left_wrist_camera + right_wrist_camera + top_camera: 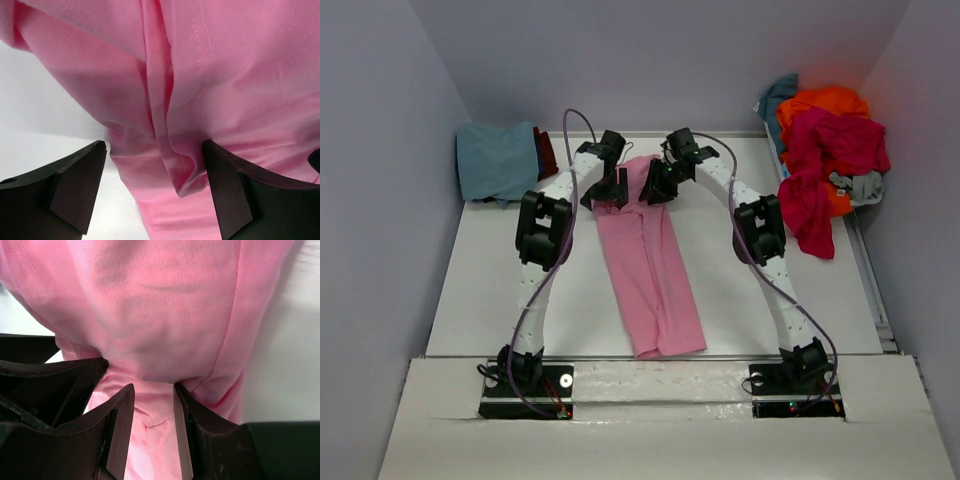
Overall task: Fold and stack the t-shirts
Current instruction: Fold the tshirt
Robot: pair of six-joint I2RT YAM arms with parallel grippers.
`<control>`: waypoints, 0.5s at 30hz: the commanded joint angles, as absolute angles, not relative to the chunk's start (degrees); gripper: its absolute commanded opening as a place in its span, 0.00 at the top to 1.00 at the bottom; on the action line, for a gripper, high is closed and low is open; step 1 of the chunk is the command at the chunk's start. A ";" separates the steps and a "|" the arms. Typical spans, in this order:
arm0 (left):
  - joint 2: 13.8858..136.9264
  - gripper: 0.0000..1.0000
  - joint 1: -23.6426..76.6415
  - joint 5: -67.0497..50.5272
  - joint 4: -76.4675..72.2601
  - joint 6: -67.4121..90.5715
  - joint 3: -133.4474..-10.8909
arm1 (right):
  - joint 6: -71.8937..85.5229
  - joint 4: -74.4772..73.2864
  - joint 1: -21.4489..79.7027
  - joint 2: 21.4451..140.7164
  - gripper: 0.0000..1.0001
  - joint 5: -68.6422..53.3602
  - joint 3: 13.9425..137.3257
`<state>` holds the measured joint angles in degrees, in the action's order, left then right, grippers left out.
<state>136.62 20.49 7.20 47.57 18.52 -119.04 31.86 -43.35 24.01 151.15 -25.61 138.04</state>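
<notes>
A light pink t-shirt (650,270) lies folded into a long strip down the middle of the table, its far end bunched between both grippers. My left gripper (610,190) (154,145) is open wide over that end, and a hanging fold of the pink t-shirt (190,180) touches its right finger. My right gripper (655,185) (154,386) has its jaws partly apart, with the tips pressed into the pink t-shirt (165,315). Cloth shows through the gap, with nothing pinched.
A folded teal-blue t-shirt (498,160) lies at the back left, a dark red cloth (548,152) beside it. At the back right is a pile of orange (825,102), crimson (840,145), grey (860,185) and teal (778,95) t-shirts. Walls close in both sides.
</notes>
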 commanded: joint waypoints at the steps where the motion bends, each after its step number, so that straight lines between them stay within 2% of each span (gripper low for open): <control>1: 138.16 0.10 21.27 11.07 49.57 17.32 -121.99 | 28.30 -47.02 22.15 147.57 0.57 -17.23 135.44; 15: 146.69 0.12 23.37 13.27 48.52 16.00 -130.25 | 25.67 -46.05 21.62 140.45 0.57 -15.38 124.45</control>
